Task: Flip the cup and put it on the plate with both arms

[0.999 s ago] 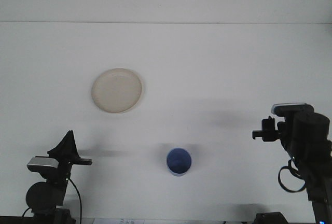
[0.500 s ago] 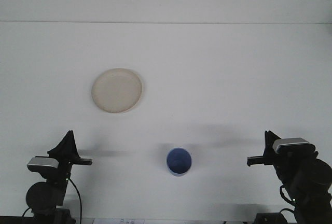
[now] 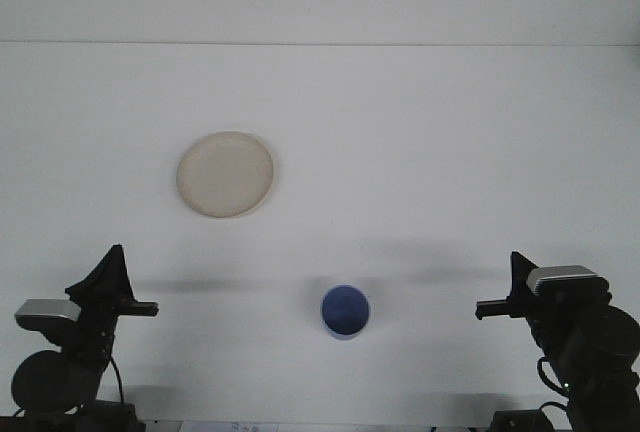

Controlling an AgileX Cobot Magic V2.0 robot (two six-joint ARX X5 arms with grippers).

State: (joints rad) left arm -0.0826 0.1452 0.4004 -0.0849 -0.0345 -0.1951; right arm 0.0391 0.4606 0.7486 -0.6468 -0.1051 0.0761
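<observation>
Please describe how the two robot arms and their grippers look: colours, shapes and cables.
Both arms are black. The left gripper has a dark triangular finger and a grey box-shaped module beside it, above a round black joint with a thin black cable. The right gripper also carries a grey module on a bulky black body with a looping cable.

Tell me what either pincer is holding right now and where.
Nothing is held. The cup stands alone on the table, away from both pincers.

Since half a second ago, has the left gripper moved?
Yes. The left gripper has shifted left and slightly up, farther from the blue cup, which stayed put.
</observation>
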